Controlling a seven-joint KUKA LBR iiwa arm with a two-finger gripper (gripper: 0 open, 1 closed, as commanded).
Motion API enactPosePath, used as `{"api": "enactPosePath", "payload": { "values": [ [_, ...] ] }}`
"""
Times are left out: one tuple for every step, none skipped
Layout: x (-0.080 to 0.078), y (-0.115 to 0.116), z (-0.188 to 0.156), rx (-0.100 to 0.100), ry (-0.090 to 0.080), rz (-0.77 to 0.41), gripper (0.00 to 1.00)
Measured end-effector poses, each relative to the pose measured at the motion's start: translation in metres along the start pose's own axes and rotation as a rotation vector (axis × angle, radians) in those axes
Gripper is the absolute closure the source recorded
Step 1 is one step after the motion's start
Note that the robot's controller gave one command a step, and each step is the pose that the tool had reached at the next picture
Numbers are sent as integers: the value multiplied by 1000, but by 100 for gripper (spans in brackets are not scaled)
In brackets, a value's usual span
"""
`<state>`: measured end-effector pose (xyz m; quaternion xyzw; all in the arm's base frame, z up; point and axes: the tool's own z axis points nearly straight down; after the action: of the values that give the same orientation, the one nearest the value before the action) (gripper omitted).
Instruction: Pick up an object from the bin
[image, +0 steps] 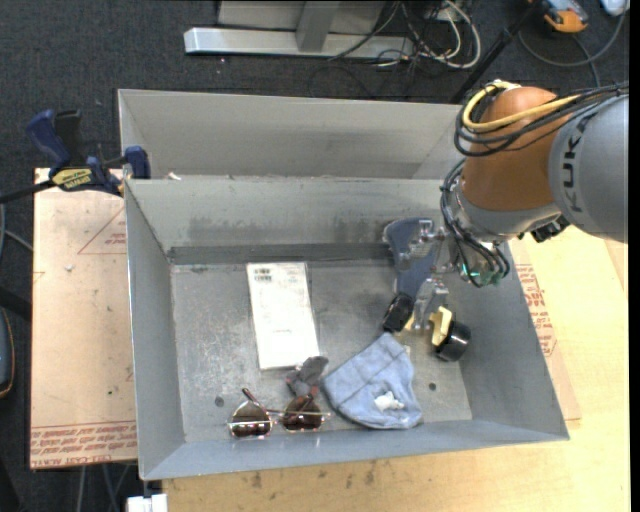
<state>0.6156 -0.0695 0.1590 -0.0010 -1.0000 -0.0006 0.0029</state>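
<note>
My gripper (420, 322) hangs low over the right half of the bin, open, and I see nothing between its fingers. Its left fingertip (396, 314) is black. By the right finger sits a stubby yellow-and-black piece (448, 338); I cannot tell whether it is the fingertip or a loose thing. A crumpled blue-grey cloth (375, 385) lies just below the gripper, its top edge close under the fingers. A small grey scrap (308, 373) lies at the cloth's left.
A flat white packet with a printed label (281, 313) lies in the bin's middle. Brown-lensed sunglasses (276, 419) rest by the front wall. The arm with its orange cover comes in over the right rim.
</note>
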Motion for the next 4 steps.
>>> {"api": "enactPosePath", "payload": {
  "values": [
    [-2,0,-5,1,-7,-2,0],
    [0,-9,29,2,-16,-132,0],
    [3,-15,84,0,-7,-237,0],
    [-6,-32,37,1,-7,-282,0]
  ]
}}
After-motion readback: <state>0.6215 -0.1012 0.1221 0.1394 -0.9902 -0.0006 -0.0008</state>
